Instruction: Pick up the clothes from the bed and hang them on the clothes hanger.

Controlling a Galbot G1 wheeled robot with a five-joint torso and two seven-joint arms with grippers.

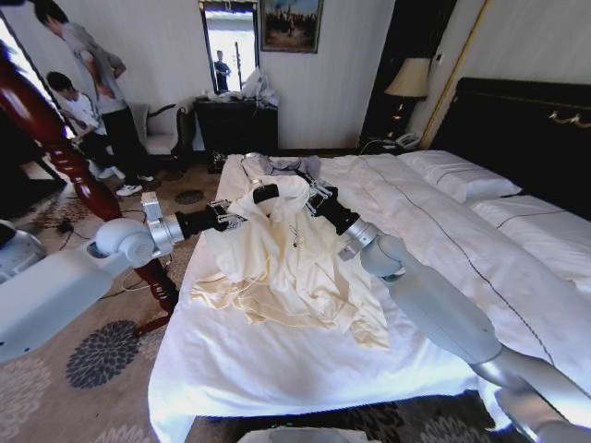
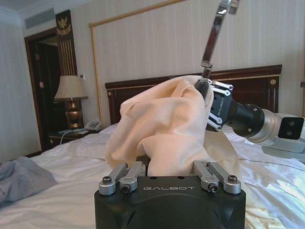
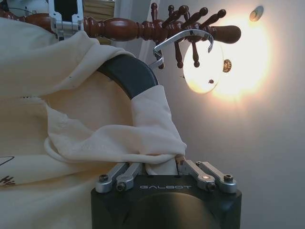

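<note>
- The left claw (image 1: 224,220) comes in from the bed's left side and is clamped on a fold of the large cream long-sleeved top of thin soft fabric (image 1: 286,268); in the left wrist view the cloth bunches up between its fingers (image 2: 125,175).
- The right claw (image 1: 312,197) reaches across from the other side. In the right wrist view its fingers (image 3: 125,172) are pinched together on a hem of the same cream cloth.
- Between the two claws sits the slim black hanger with broad curved shoulders (image 1: 265,193), held up near the top's collar. One black shoulder (image 3: 128,75) shows bare where the fabric has not covered it, and the metal wire hook (image 3: 183,39) rises clear above.
- Most of the top lies spread and rumpled on the wide bed with white sheets (image 1: 277,369), only its upper part lifted.
- The thick reddish turned-wood post (image 1: 55,148) stands beside the bed to the left, well behind the left arm.
- Judged step: dressing the hanger. To do it well, the claws should draw the cloth outward and down over each shoulder evenly, keeping tension light so the thin fabric neither slips off nor drags the hanger sideways, and leaving the hook free.
</note>
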